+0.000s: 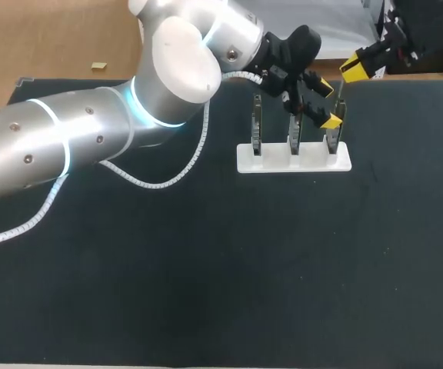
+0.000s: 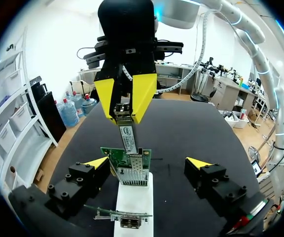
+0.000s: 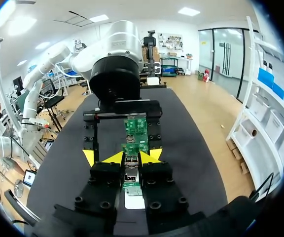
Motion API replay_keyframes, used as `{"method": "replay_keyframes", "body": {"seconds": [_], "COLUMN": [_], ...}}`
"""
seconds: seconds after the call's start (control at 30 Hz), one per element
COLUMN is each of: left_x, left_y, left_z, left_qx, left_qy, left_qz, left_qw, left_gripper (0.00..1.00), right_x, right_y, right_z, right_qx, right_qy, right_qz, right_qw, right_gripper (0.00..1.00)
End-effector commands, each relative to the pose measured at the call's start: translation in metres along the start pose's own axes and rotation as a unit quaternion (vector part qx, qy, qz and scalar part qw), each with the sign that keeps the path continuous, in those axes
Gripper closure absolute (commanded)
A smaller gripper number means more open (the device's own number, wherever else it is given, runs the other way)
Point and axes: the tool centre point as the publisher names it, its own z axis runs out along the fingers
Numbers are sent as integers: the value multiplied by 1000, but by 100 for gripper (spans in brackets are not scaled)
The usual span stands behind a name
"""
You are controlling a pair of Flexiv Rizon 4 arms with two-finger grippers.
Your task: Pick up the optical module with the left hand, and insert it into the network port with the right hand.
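Right gripper with optical module blocks ahead of left gripper; card stands between its fingers, gaps seemingly clear.

Bright even light from overhead; sheen on left arm; dark table, faint shadows

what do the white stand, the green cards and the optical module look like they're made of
white stand: likely plastic, matte and evenly white, no glint.
green cards: circuit board, green laminate carrying small parts; the port cage on one looks like dull grey sheet metal.
optical module: probably metal, a silvery grey casing with a label stuck on it.
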Motion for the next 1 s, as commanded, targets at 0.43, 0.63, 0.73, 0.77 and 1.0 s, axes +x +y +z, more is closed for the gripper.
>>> {"method": "replay_keyframes", "body": {"seconds": [0.43,0.63,0.73,0.77,1.0], "left_x": [-1,-1,-1,-1,-1], "left_y": [2,2,2,2,2], "left_z": [0,0,0,0,0], "left_qx": [2,2,2,2,2], "left_qy": [3,3,3,3,3], "left_qz": [-1,-1,-1,-1,-1], "left_qw": [1000,1000,1000,1000,1000], "left_gripper": [0,0,0,0,0], "right_x": [-2,-6,-6,-6,-5], "right_y": [2,3,4,4,7], "right_z": [0,-2,-3,-3,-3], "right_qx": [3,5,6,6,6], "right_qy": [-1,-3,-3,-3,0], "right_qz": [-4,-9,-10,-10,-8], "right_qw": [1000,1000,1000,1000,1000], "right_gripper": [100,100,100,100,100]}}
